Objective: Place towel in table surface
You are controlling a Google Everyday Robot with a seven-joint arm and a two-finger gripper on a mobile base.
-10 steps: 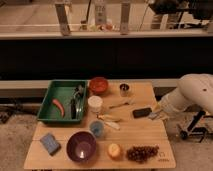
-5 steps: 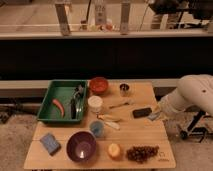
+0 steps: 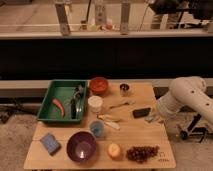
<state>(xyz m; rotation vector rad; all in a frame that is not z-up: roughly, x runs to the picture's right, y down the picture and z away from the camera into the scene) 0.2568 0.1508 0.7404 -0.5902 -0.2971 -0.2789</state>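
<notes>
Pincer (image 3: 156, 118) at table surface (image 3: 131, 136) right edge, beside towel (image 3: 149, 119).

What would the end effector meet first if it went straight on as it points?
Probably the small black block beside it; the end effector hangs at the edge of the table surface, pointing down. Depth unclear.

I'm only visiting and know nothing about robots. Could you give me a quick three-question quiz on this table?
1. True or false: the gripper is by the table's right edge.
2. What lies in the tray? A grapes; B a red item; C the white cup.
3. Fill in: the purple bowl sits between the sponge and the ____.
Key: 1 true; 2 B; 3 orange.
</notes>
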